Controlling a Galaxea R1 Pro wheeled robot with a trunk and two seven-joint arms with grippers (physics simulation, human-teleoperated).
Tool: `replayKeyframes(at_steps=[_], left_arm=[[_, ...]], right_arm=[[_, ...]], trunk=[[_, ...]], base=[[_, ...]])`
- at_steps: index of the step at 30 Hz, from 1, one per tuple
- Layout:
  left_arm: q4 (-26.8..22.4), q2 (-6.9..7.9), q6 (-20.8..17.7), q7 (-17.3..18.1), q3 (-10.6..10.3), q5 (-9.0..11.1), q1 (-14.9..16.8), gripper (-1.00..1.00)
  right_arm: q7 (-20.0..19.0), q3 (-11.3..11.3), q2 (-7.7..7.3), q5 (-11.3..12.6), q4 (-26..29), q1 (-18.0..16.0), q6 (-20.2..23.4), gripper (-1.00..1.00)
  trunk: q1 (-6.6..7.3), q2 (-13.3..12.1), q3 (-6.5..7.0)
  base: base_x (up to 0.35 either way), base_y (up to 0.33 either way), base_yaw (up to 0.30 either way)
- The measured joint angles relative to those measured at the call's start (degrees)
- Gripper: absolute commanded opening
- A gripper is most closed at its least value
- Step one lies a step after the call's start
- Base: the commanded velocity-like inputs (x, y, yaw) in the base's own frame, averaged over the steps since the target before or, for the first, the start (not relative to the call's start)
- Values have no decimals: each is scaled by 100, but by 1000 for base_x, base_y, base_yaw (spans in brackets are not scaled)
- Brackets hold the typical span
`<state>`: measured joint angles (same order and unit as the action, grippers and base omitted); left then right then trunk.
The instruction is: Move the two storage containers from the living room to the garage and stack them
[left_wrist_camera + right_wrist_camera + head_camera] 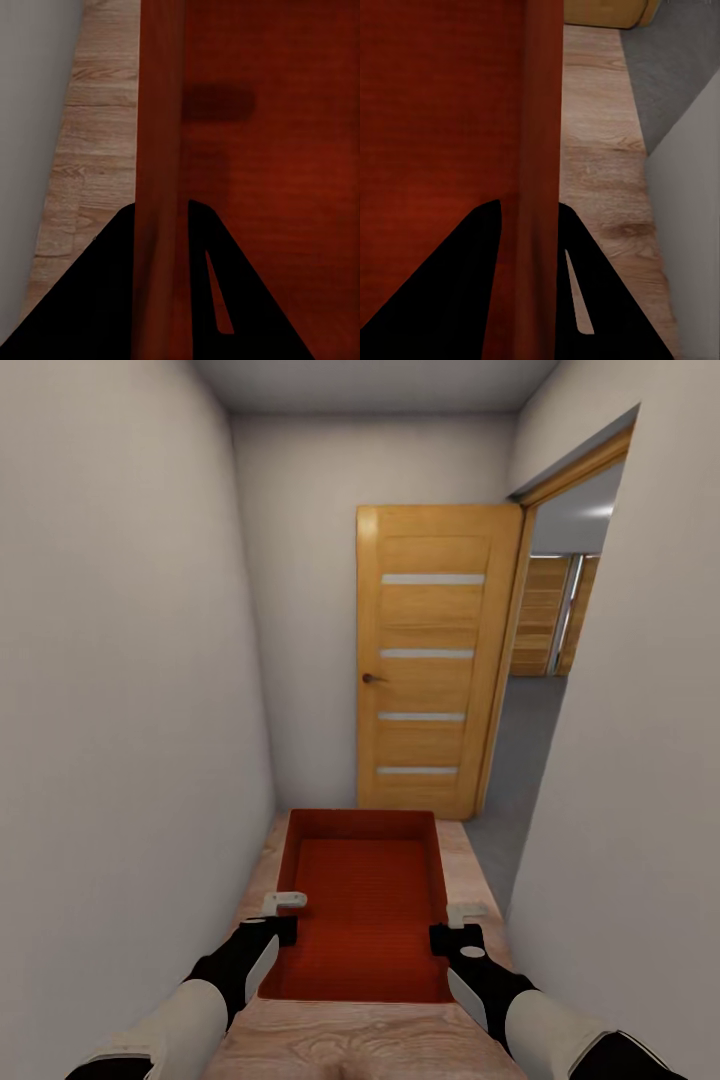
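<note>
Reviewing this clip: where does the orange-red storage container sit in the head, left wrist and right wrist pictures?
Head view: the storage container sits low at centre, between the left gripper and right gripper.
Left wrist view: its side wall runs up the middle, its bottom beside it.
Right wrist view: its other side wall runs up the middle likewise.
Shared landmark: the light wood plank floor beside the container.

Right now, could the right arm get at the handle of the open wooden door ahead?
Probably not. The right gripper is shut on the storage container wall, as is the left gripper, and the door handle sits well down the corridor, beyond the container's far end.
</note>
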<state>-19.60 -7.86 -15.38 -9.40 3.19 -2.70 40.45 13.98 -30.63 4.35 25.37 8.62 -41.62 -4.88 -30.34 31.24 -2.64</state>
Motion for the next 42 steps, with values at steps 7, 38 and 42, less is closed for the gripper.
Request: replayKeyframes(at_steps=[7, 38, 42], left_arm=[[-5, 1, -2, 1, -3, 2, 0, -100], [1, 0, 0, 0, 0, -1, 0, -100], [-1, -1, -1, -1, 0, -2, 0, -100]], right_arm=[[3, -2, 0, 3, 5, 0, 0, -100], [-2, 2, 0, 0, -2, 0, -1, -100], [-2, 3, 0, -1, -1, 0, -1, -100]], trunk=[[0, 0, 0], [0, 0, 0], [0, 0, 0]], base=[[322, 70, 0], [322, 71, 0], [322, 71, 0]])
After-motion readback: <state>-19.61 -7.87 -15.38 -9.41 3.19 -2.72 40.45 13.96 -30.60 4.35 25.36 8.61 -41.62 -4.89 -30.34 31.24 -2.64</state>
